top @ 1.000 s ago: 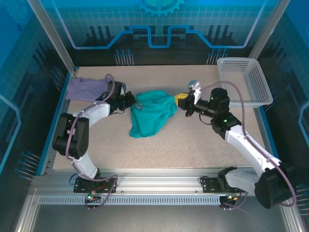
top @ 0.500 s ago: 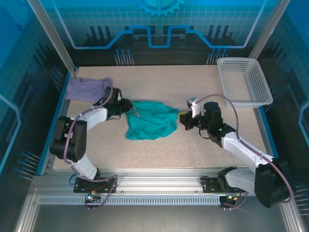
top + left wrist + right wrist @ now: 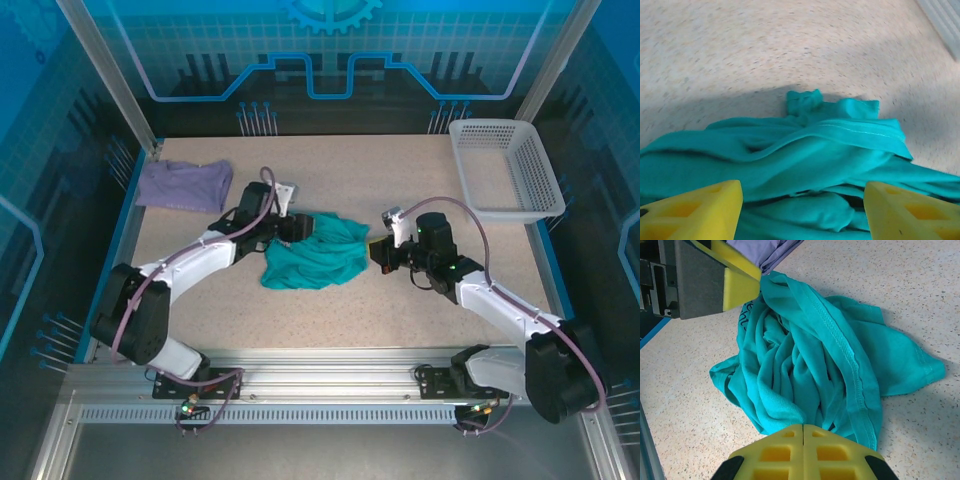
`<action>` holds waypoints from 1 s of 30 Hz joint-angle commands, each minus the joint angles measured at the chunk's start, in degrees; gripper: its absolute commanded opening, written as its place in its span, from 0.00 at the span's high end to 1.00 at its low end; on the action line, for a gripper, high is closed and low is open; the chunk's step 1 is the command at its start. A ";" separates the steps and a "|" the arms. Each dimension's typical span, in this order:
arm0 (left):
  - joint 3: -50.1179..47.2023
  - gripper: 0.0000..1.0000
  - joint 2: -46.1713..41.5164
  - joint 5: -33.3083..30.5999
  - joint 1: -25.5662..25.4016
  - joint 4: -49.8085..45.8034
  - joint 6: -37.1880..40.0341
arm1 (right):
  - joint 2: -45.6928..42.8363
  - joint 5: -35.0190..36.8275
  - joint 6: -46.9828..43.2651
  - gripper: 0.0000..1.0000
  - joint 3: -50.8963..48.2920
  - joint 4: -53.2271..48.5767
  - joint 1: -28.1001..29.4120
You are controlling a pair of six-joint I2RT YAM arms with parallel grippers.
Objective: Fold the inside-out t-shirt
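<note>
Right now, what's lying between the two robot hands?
The crumpled teal t-shirt lies between the left gripper and the right gripper. The top view shows this, and the right wrist view shows the shirt close up.

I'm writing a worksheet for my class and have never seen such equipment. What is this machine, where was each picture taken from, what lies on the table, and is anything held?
This machine is a left arm and a right arm bolted at the near edge of a table, each ending in a two-fingered pincer with yellow pads. The wide picture looks down from above and behind them; the other two come from wrist cameras. On the table lie a crumpled teal t-shirt, a lavender shirt at the far left and a white basket at the far right. The left pincer stands open over the teal t-shirt; the right pincer is shut on its edge. Only the right one holds anything: the teal t-shirt.
</note>
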 commanded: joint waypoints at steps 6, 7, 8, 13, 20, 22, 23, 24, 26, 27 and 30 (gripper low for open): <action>13.59 0.23 12.62 1.28 -3.13 -12.55 10.59 | -0.10 -0.28 -1.26 1.00 2.57 -1.62 0.74; 15.20 0.25 14.17 1.09 -3.51 -13.62 10.75 | -0.08 -0.26 -1.34 1.00 2.65 -1.86 0.74; 16.58 0.28 15.46 0.87 -3.66 -14.35 10.85 | -0.22 -0.19 -1.43 1.00 2.88 -2.19 0.74; 22.41 0.64 18.59 -0.99 -3.70 -14.20 8.06 | -1.70 -0.01 -3.43 1.00 4.76 -5.82 0.74; 32.25 0.96 22.07 -5.39 -1.53 -16.97 3.06 | -12.64 1.56 -7.85 1.00 8.55 -14.50 0.40; 34.08 1.00 21.88 -5.29 0.23 -17.21 0.44 | -16.44 0.41 -8.03 1.00 10.33 -15.76 -0.11; 34.69 1.00 21.61 -5.27 1.31 -17.14 -1.38 | -18.30 -0.34 -8.25 1.00 11.29 -16.36 -0.27; 35.10 1.00 21.33 -5.16 2.42 -16.94 -3.09 | -19.95 -0.74 -8.39 1.00 12.18 -16.96 -0.45; 35.49 1.00 20.83 -3.85 4.15 -16.85 -5.51 | -22.44 -0.89 -8.51 1.00 13.16 -17.56 -0.68; 35.27 1.00 20.33 -1.24 4.65 -16.70 -5.67 | -22.97 -0.51 -8.39 1.00 13.27 -17.72 -0.65; 31.68 1.00 17.32 7.46 4.14 -13.95 -3.80 | -21.82 0.74 -9.48 1.00 13.64 -19.60 -0.66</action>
